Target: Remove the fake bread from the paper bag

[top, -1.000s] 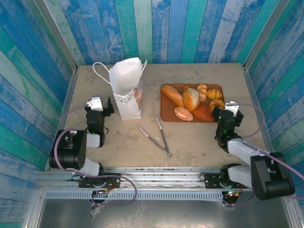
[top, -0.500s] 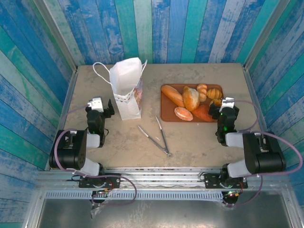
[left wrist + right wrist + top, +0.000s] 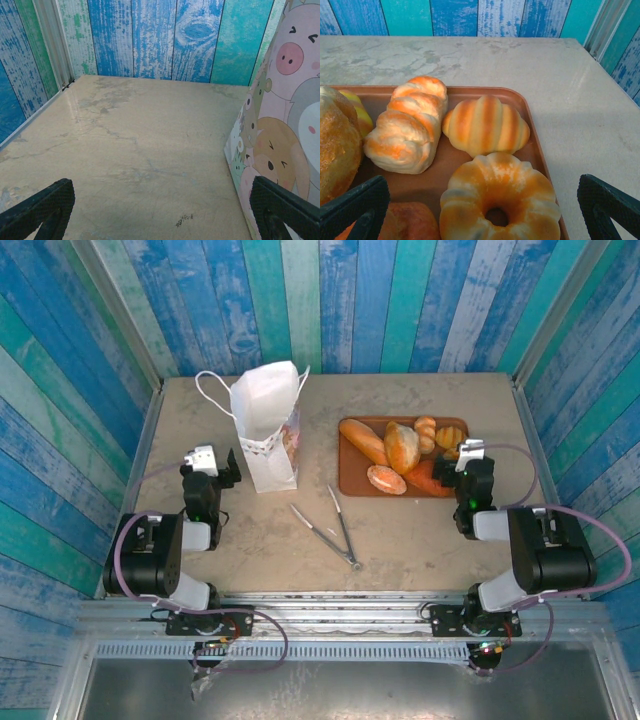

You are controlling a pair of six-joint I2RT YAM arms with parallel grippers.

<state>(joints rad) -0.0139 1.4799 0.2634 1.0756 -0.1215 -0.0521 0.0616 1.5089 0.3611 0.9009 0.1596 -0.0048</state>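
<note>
Golden fake bread (image 3: 403,447) lies on the brown tray (image 3: 346,483), apart from the paper bag (image 3: 268,430). Spread and empty, the right end effector (image 3: 466,452) has edged up to the tray; the left end effector (image 3: 207,462), spread too, holds nothing. Unloading seems done.

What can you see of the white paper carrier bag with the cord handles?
The white paper carrier bag stands upright, top open, on the beige table, left of the brown tray and apart from it. A white cord loop handle flops out to its left. A lacy cut-out band crosses its near face; its side carries printed cartoon animals, a pink pig and a tan bear among them. Its inside is hidden. Only the table seems to touch it.
</note>
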